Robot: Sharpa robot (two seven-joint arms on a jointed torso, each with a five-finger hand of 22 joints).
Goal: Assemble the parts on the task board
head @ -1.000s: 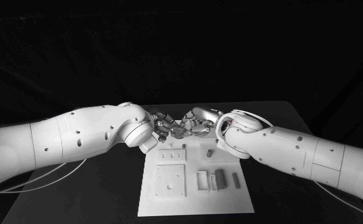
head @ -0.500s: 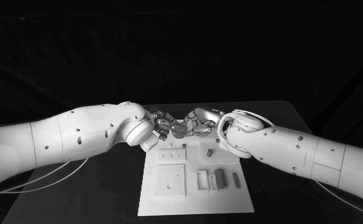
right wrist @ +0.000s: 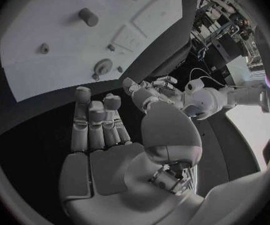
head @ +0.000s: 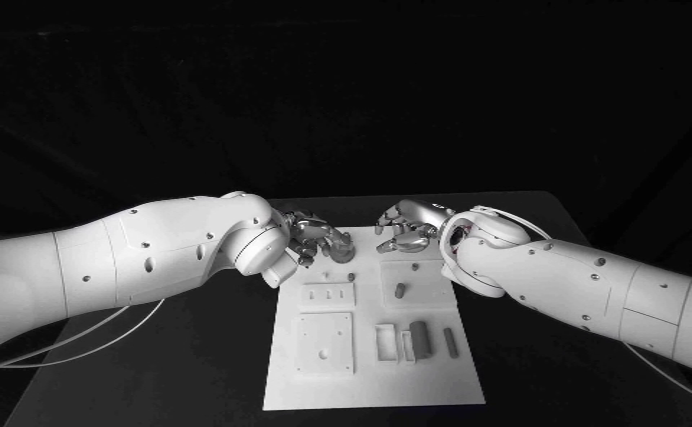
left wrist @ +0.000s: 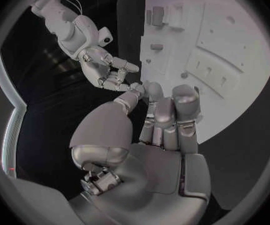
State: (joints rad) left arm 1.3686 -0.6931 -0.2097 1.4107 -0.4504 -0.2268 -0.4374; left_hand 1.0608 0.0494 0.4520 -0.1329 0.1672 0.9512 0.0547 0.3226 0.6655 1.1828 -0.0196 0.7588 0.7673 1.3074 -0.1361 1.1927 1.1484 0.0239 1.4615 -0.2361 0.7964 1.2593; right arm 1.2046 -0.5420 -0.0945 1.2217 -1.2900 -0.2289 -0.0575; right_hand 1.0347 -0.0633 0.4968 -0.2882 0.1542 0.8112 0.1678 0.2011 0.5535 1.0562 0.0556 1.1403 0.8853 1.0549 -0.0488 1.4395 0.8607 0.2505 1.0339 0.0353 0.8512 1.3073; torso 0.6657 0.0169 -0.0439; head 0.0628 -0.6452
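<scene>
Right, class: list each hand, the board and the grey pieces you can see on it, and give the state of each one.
Left hand: over the board's far edge, thumb near the fingertips; unclear whether it holds anything.
Right hand: fingers extended, palm empty.
Task board: flat on the table.
Grey peg: upright on the board.
Grey bar: lying on the board.

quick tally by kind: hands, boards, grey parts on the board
hands: 2 (left hand, right hand)
task board: 1
grey parts: 5 that can be made out (peg, block, bar, knob, stud)
total: 8
</scene>
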